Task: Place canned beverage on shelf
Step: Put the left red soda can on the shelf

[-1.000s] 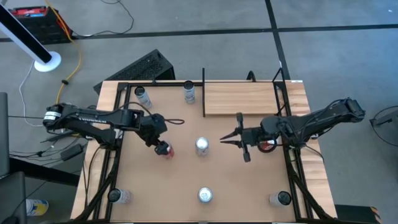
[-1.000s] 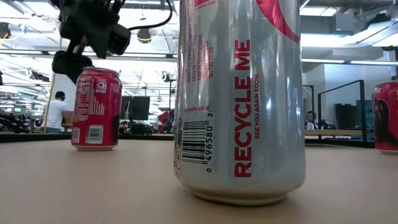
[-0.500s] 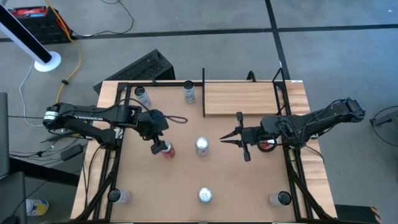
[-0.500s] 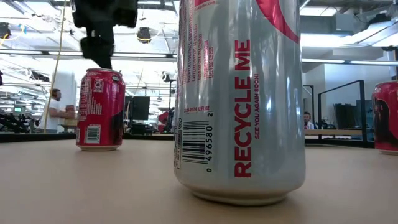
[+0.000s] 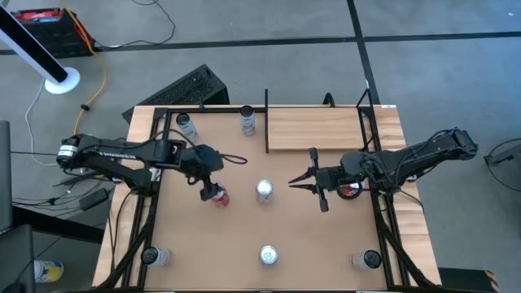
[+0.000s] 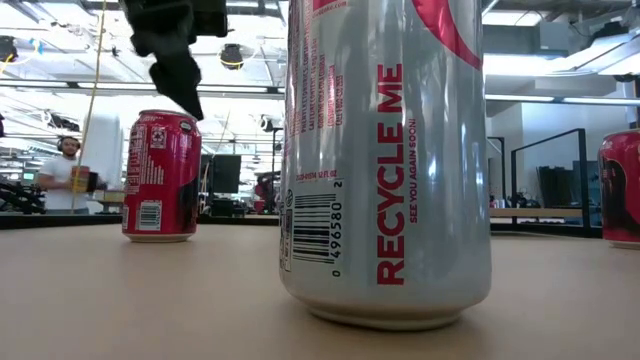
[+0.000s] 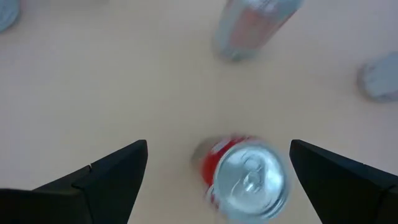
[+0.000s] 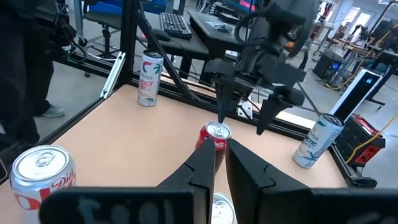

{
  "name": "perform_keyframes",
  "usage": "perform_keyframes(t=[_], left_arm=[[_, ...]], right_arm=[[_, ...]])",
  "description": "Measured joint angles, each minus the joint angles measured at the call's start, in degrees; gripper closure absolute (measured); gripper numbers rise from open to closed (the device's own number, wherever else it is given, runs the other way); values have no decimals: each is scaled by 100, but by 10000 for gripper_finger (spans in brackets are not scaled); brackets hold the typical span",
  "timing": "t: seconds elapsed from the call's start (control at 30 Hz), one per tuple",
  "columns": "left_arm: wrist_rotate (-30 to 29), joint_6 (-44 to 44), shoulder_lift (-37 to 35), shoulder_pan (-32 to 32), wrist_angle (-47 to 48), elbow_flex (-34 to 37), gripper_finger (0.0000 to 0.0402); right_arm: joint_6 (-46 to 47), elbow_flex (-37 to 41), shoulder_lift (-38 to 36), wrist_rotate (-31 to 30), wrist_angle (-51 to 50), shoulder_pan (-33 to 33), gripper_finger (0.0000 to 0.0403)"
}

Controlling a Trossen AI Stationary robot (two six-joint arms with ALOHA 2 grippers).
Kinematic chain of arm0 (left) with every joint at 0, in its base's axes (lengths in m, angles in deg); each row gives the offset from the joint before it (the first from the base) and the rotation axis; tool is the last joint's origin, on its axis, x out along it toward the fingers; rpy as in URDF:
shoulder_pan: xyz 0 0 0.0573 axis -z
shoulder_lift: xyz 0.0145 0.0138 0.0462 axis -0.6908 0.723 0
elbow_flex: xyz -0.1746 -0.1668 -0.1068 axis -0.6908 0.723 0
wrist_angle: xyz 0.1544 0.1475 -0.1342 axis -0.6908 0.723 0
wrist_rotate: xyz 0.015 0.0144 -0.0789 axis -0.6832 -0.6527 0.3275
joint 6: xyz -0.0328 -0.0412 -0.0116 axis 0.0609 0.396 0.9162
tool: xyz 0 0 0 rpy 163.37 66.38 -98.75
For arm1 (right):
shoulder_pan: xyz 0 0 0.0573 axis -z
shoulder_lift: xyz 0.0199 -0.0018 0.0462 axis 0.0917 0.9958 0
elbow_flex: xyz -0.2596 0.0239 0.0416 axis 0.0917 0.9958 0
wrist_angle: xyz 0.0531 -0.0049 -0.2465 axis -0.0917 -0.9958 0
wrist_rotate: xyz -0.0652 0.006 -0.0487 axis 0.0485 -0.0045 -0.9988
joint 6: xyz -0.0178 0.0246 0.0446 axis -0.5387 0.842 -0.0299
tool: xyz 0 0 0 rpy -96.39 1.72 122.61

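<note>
We see the left gripper [image 5: 213, 185] hovering with fingers spread wide above the upright red aluminium can [image 5: 217, 195], left of table centre, holding nothing. The right gripper [image 5: 295, 184] waits at right, fingers nearly closed, empty. The pale wood-grain shelf [image 5: 316, 129] lies far right.

Cans [image 5: 264, 191]: eight. Shelf [image 5: 313, 130]: one. Arms [image 5: 122, 155]: two.

An open-plan robotics lab or office — rows of ceiling lights [image 6: 60, 85] and desks with monitors [image 6: 222, 172] at mid-frame, a person [image 6: 66, 175] at far left, a keyboard [image 8: 174, 23] at top, a polished concrete floor [image 5: 244, 57] around the counter [image 5: 236, 244].
</note>
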Motion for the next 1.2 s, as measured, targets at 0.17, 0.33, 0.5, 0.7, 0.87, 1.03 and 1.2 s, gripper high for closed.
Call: perform_keyframes(t=[0.17,0.33,0.5,0.7,0.87,1.03,1.2], left_arm=[[428,-375,0,86,-280,-67,24],[-133,-758,0,295,-32,-74,24],[-192,-627,0,334,160,11,24],[-170,-384,0,442,-12,383,24],[-193,-499,2,582,-203,588,24],[-206,-791,2,773,-559,877,24],[-357,-614,2,788,-666,964,24]], right_arm=[[-15,0,0,2,-34,0,339],[-29,0,0,0,-33,11,339],[-118,0,0,0,-34,11,339],[-166,0,0,0,-37,11,339],[-186,0,0,0,-90,11,339],[-174,0,2,0,-157,11,339],[-170,0,2,0,-181,11,339]])
